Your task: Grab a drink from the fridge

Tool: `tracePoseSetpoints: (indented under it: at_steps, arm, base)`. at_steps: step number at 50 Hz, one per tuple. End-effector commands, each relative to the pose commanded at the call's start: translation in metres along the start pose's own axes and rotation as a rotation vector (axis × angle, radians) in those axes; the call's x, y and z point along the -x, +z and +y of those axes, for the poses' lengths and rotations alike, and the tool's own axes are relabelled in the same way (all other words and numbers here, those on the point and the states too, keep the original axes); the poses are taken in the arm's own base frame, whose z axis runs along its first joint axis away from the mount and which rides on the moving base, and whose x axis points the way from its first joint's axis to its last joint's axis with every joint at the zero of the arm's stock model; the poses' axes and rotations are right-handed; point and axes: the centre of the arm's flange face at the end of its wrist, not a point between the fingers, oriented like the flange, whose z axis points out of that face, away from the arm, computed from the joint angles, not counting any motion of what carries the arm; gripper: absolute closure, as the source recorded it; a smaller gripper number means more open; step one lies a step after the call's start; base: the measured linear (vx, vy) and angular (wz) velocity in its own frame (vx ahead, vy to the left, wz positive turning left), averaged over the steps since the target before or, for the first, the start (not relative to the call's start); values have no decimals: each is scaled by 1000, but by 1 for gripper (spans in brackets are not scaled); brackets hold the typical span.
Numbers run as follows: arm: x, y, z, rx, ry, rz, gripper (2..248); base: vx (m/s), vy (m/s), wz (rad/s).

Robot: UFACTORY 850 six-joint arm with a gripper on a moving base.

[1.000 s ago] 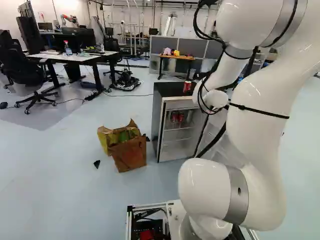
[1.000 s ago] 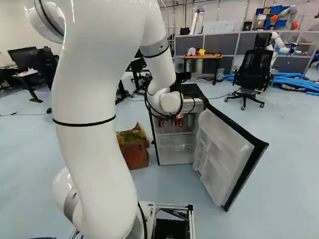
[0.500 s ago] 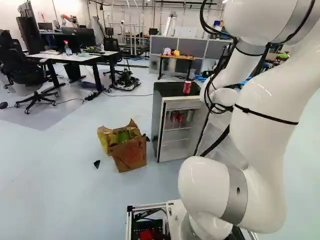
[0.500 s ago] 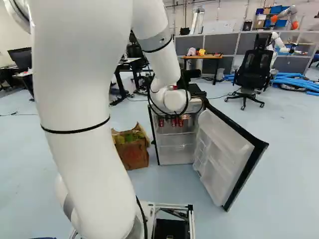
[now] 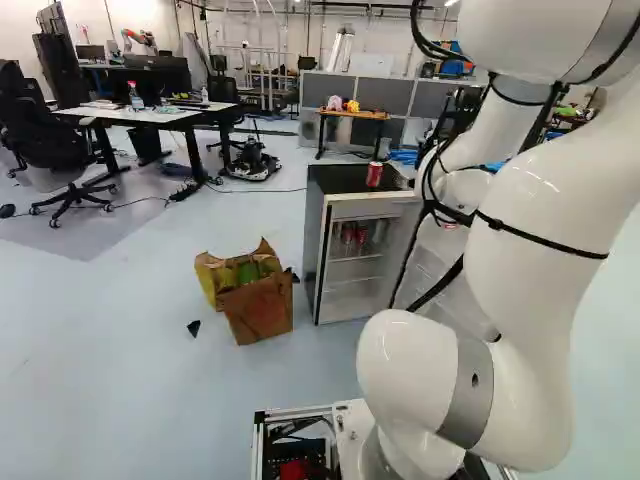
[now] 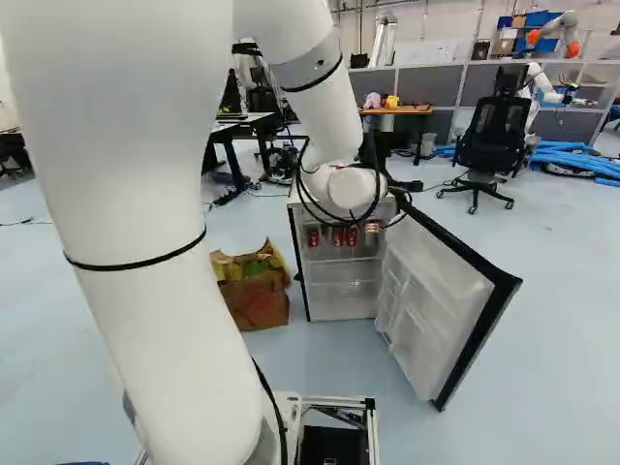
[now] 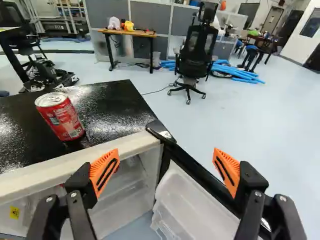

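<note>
One can (image 7: 61, 119) stands on the open fridge (image 7: 112, 102). More cans (image 6: 338, 237) sit inside. The gripper (image 6: 407, 184) is spread wide.

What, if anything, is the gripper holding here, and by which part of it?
Nothing is held: the gripper stands open, with no thing between its orange pads. The red can stands on the fridge top.
</note>
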Motion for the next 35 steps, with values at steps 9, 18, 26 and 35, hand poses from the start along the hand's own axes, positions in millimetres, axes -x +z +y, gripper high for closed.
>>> tracePoseSetpoints:
  at_steps: [9,18,26,35]
  arm:
    - [-4,-2,17,46,36,-29,3]
    - [-8,-3,33,91,75,-58,3]
    - [-12,-4,47,129,113,-82,3]
    - [-17,-4,62,169,158,-110,3]
  base:
    - [0,0,0]
    - [0,0,0]
    - [0,0,0]
    - [0,0,0]
